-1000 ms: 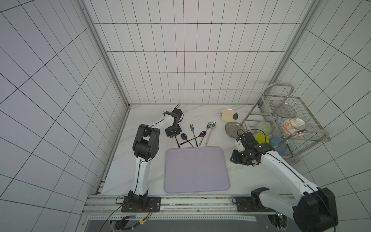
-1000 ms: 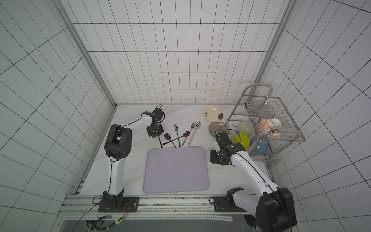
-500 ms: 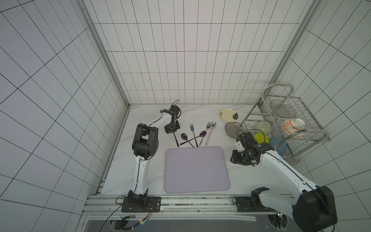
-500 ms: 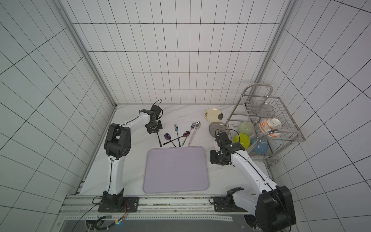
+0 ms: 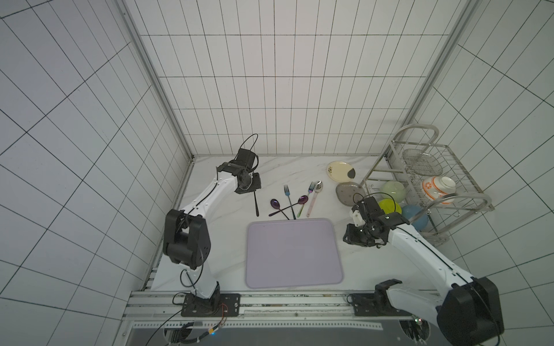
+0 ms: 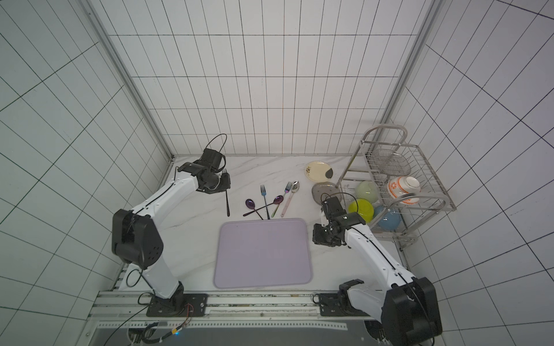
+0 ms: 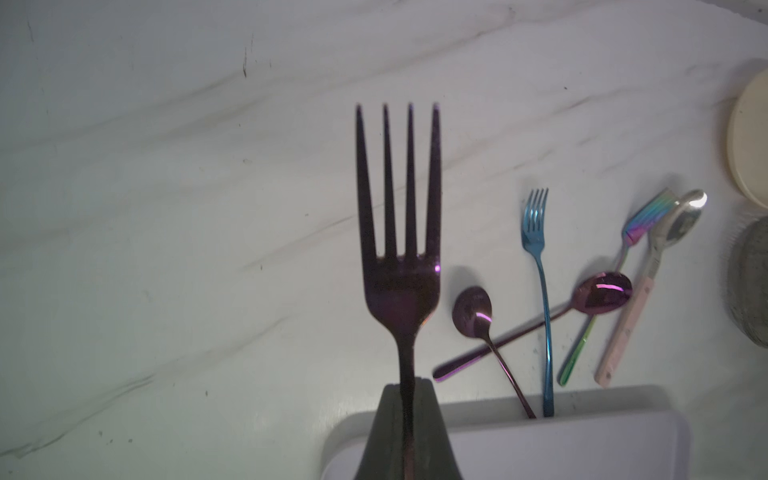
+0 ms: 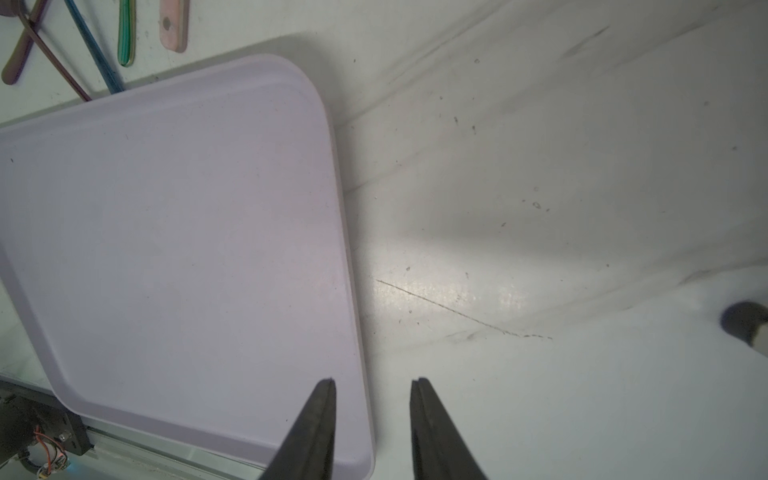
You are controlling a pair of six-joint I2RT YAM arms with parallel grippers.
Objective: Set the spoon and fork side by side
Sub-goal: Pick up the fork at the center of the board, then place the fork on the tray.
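My left gripper [image 7: 409, 380] is shut on the neck of a dark purple fork [image 7: 398, 232]. In both top views that gripper [image 5: 254, 185] [image 6: 225, 184] is at the back left of the table, and the fork's handle [image 5: 256, 203] [image 6: 227, 203] runs toward the front. Two purple spoons [image 5: 275, 204] [image 5: 302, 199] lie crossed behind the lavender tray [image 5: 292, 254]. A pink-handled silver spoon [image 5: 318, 186] lies to their right. My right gripper [image 8: 374, 380] [image 5: 349, 236] is open with nothing in it, over the tray's right edge [image 8: 349, 257].
A blue fork [image 5: 287, 191] and a rainbow fork [image 5: 311, 187] lie among the spoons. Two plates [image 5: 340, 171] [image 5: 347, 193] sit at the back right. A wire dish rack [image 5: 425, 179] with bowls stands along the right side.
My left jaws have closed on the fork's neck, and that gripper has shifted slightly back and left with the fork. The right arm has not moved.
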